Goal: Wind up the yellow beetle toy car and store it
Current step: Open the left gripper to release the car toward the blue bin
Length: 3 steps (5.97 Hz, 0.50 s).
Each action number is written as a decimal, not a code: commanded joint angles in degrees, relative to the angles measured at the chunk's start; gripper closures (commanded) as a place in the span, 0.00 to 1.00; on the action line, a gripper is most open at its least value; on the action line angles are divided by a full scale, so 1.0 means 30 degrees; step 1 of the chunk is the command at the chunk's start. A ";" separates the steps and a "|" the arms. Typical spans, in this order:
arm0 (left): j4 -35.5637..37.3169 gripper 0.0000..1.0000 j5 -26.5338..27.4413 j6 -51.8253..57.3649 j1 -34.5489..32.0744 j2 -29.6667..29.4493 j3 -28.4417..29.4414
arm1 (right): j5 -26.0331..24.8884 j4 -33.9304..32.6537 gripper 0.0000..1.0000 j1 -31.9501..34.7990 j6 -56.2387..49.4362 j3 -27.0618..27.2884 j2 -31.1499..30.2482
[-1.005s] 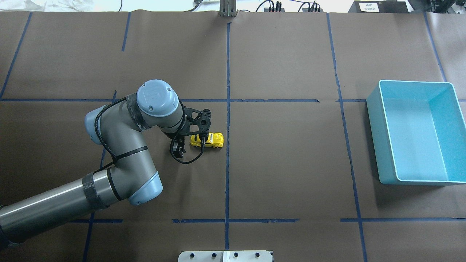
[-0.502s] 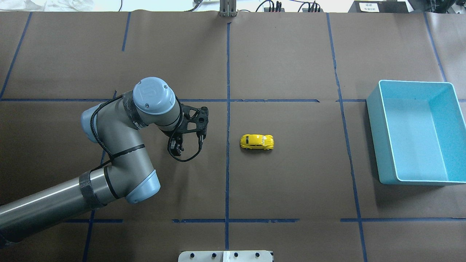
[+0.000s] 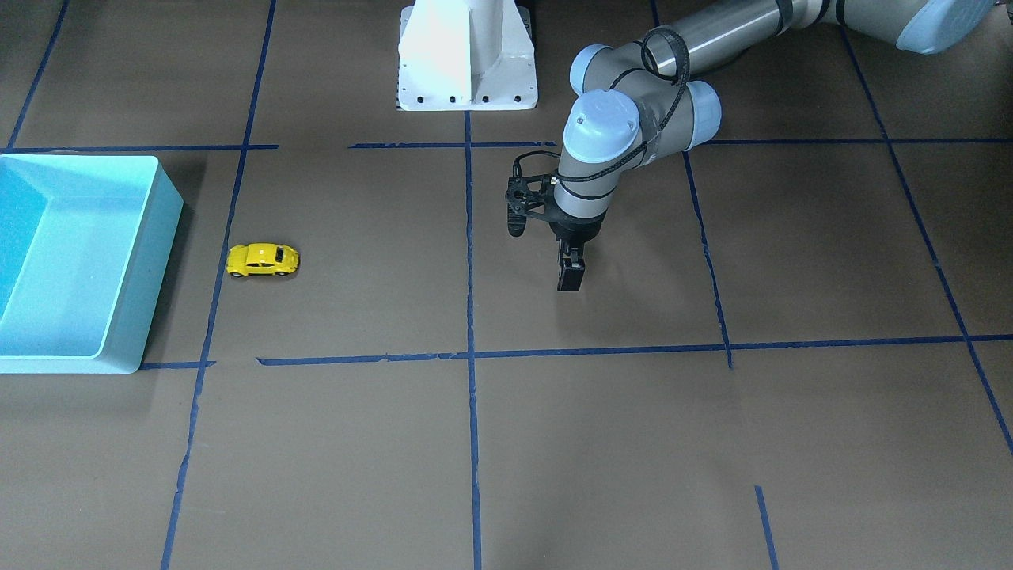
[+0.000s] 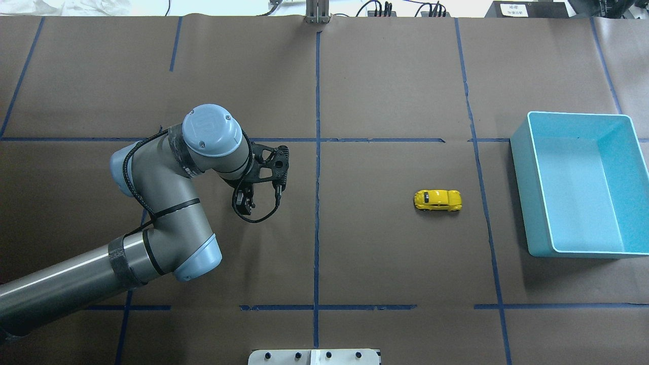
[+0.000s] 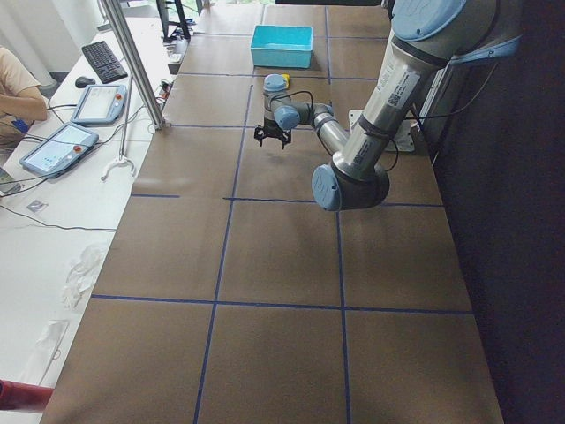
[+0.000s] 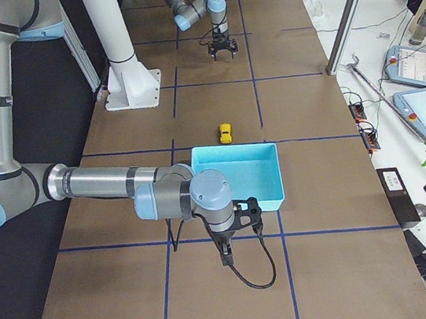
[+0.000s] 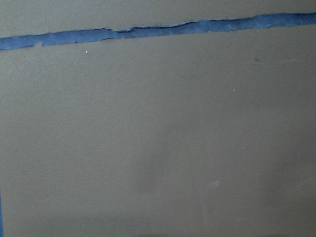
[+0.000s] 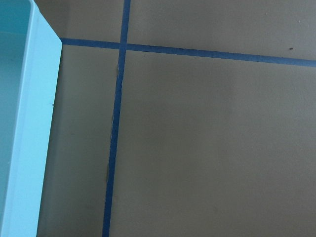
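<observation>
Fingers of left gripper are wide open, nothing between them; I hold it above bare paper. Right gripper visible only in side view, can't tell its state. Yellow beetle toy car sits free on table, near light blue bin but outside it. Next I'd judge: wait till car rests, approach from above, pinch across flanks, lift clear over bin wall.

My arms are grey metal tubes with pale blue joint caps; a black cable loops along my left arm to its black gripper mount.
</observation>
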 commanded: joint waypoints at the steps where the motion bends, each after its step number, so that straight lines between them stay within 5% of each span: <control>1: 0.0029 0.00 0.0000 0.0000 -0.0038 0.0074 -0.0177 | 0.0160 -0.0029 0.00 0.0000 0.0020 0.0000 0.0009; 3: 0.0029 0.00 -0.0029 0.0029 -0.0155 0.0074 -0.0324 | 0.0508 -0.0754 0.00 0.0551 0.0020 0.1479 -0.0424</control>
